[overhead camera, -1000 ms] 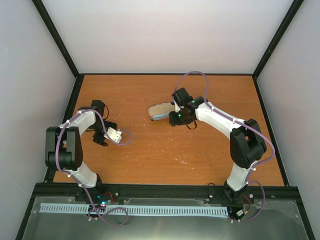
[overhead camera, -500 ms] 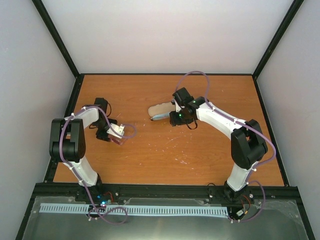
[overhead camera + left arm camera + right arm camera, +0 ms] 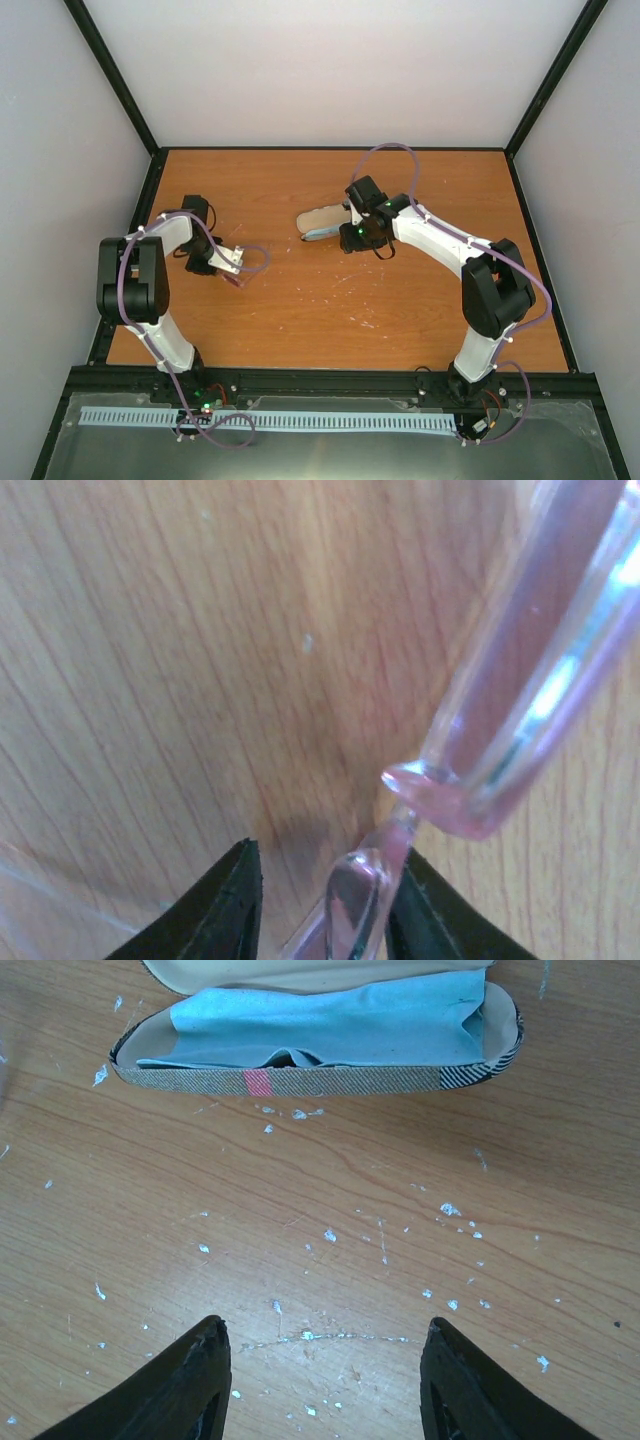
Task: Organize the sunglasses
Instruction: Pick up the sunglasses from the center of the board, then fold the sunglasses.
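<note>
The sunglasses (image 3: pixel 520 680) are low over the bench (image 3: pixel 400 300), well apart from the open glasses case (image 3: pixel 300 1080), on its left-arm side. The left gripper (image 3: pixel 325 910) brackets one temple, jaws narrow, with a gap visible on one side. The right gripper (image 3: pixel 325 1360) hovers just beside the case, jaws wide. Risk: a grip on one thin temple may let the frame swing, slip out or strain the hinge.

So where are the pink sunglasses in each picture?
Top external: the sunglasses lie left of centre, at the left claw.
Left wrist: the sunglasses fill the right side, one thin arm between the claw's fingers.
Right wrist: not there; only the case shows.
Shared landmark: the wooden table, in all three.
</note>
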You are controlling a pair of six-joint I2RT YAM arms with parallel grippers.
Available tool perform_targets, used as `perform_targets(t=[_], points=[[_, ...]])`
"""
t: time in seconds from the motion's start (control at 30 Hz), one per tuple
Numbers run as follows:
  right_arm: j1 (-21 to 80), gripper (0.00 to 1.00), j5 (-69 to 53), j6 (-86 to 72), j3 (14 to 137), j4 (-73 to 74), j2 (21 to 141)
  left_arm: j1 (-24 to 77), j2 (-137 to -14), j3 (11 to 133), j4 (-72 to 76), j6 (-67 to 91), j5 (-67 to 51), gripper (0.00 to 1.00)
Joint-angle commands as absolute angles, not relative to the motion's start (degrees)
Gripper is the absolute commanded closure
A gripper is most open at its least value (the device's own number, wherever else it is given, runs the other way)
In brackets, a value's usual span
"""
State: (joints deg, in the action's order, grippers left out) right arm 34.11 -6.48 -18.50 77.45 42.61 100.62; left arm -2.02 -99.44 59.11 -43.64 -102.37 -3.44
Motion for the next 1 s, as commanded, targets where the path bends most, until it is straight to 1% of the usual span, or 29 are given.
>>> perform_targets(t=[0.0, 0.03, 0.2, 0.43, 0.53, 0.67, 0.73, 0.8, 0.9, 0.97], points=[[33.92, 0.49, -6.37, -18.95, 76.79, 42.02, 98.82, -2.63, -99.7, 60.06, -44.58, -102.01, -2.8, 0.69], [33.89, 0.49, -6.33, -18.95, 76.85, 42.03, 98.86, -2.64, -99.6, 60.03, -44.89, -101.64, -2.92, 0.72], [33.91, 0.49, -6.16, -19.12, 77.23, 41.95, 98.73, -2.64, -98.9, 60.78, -47.83, -99.47, -4.64, 0.79], [32.85, 0.47, -6.54, -20.31, 80.98, 41.57, 98.51, -1.78, -96.77, 66.46, -54.11, -93.05, -12.89, 0.85], [31.99, 0.46, -7.33, -21.04, 82.27, 39.71, 97.37, -0.68, -97.6, 72.33, -59.06, -87.31, -19.51, 0.87], [30.62, 0.43, -10.07, -22.72, 81.78, 35.04, 94.64, 0.68, -101.53, 84.48, -66.39, -77.79, -31.16, 0.89], [29.4, 0.43, -12.14, -24.65, 81.26, 33.06, 93.49, 1.14, -103.24, 88.52, -68.21, -74.37, -34.59, 0.91], [28.41, 0.42, -15.19, -26.08, 81.25, 32.14, 93.01, 1.87, -103.43, 90.38, -68.09, -73.11, -36.2, 0.93], [28.12, 0.42, -19.46, -26.86, 82.77, 32.99, 93.56, 2.75, -100.97, 88.24, -63.12, -71.87, -35.98, 0.94], [28.12, 0.43, -20.97, -27.19, 83.22, 33.48, 94.02, 3.19, -100.03, 86.85, -61.22, -71.89, -35.59, 0.96]])
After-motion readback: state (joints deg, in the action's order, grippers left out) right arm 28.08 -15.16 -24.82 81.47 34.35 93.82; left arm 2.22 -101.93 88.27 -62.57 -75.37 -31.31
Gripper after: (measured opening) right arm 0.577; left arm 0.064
